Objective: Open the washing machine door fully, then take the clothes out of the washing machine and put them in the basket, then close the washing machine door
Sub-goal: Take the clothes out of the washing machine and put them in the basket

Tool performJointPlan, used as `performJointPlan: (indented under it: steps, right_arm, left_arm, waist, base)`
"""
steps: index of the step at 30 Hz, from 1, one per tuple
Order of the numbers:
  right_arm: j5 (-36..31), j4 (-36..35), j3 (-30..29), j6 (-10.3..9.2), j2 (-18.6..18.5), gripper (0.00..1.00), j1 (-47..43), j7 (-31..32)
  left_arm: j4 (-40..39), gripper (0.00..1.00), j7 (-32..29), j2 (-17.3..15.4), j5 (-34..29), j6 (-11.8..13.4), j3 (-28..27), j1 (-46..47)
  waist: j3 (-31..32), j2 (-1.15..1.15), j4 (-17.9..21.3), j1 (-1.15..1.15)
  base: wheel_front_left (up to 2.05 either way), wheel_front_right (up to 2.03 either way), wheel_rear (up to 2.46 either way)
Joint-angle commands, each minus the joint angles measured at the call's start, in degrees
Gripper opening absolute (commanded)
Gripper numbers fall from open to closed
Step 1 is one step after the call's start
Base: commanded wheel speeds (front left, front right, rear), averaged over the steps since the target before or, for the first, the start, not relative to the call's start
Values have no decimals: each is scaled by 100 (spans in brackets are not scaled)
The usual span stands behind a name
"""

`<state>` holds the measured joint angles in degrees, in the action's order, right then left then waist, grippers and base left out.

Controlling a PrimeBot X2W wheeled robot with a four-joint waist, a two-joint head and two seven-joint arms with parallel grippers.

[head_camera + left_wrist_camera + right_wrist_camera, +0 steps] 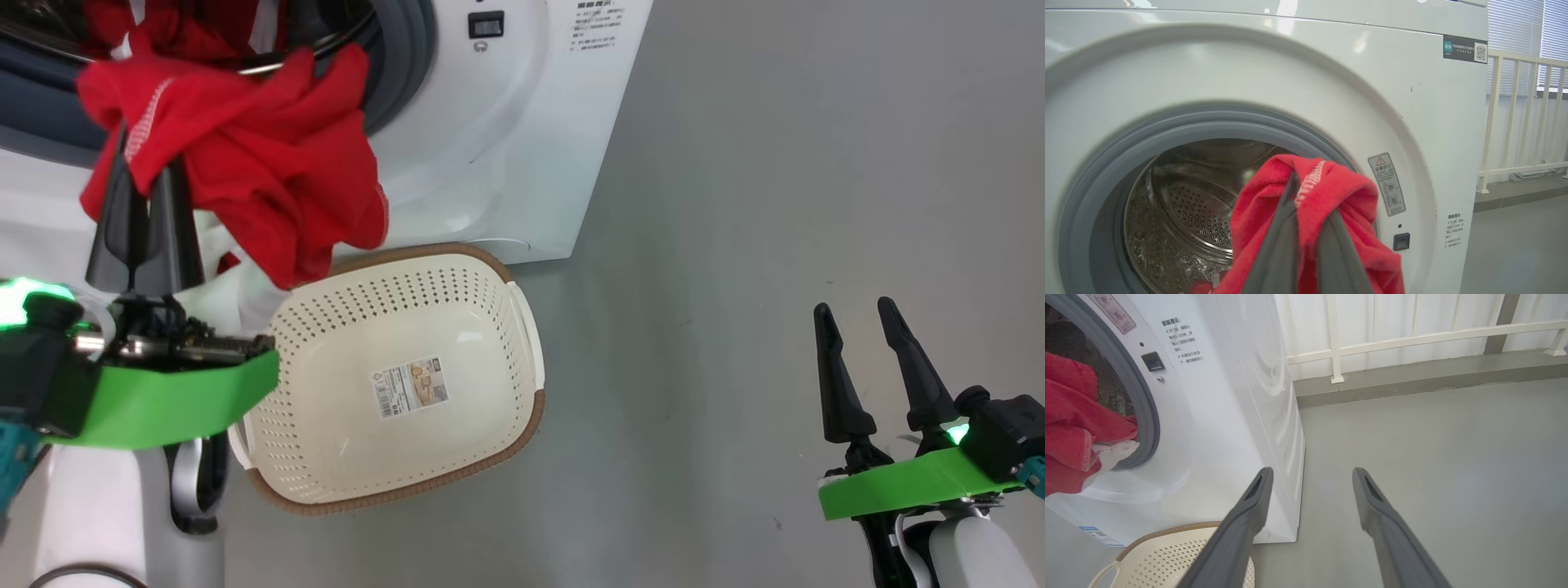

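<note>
Left end effector (147,188): clamped on clothes (269,171); basket (535,420) beneath, slightly rightward. Right end effector (853,310): apart, empty

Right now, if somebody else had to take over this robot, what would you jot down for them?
Left hand: shut on the clothes, which hang partway out of the washing machine, some red inside the drum.
Right hand: open, holding nothing, low over the floor off to the right.
Basket: on the floor just in front of the machine, nothing in it but its label.
Done: the machine's mouth is uncovered, clothes gripped.
Left: pull the clothes free, drop them in the basket, close the door.
</note>
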<state>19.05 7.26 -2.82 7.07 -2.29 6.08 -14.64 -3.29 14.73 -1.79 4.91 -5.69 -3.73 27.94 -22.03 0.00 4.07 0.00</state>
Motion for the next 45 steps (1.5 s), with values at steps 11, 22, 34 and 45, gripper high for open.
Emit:
performJointPlan:
  steps: [11,22,34,45]
  right_arm:
    - [-36,-154,160,42,-59,100,59,-36]
    - [-7,-202,188,42,-59,100,266,-36]
    - [26,-231,308,42,-59,100,475,-36]
    - [-15,-314,361,42,-59,100,657,-36]
  left_arm:
    - [777,0,27,-110,124,87,39,-485]
    - [1814,0,27,-110,35,94,-5,-415]
    - [3216,0,27,-110,113,23,31,-152]
    - [4517,0,27,-160,-193,-52,123,576]
  waist:
    - [-113,0,32,0]
    - [-536,0,87,0]
    - [-1020,0,190,0]
    - [-1611,0,220,0]
  base:
    - [0,0,0]
    - [0,0,0]
    - [0,0,0]
    - [0,0,0]
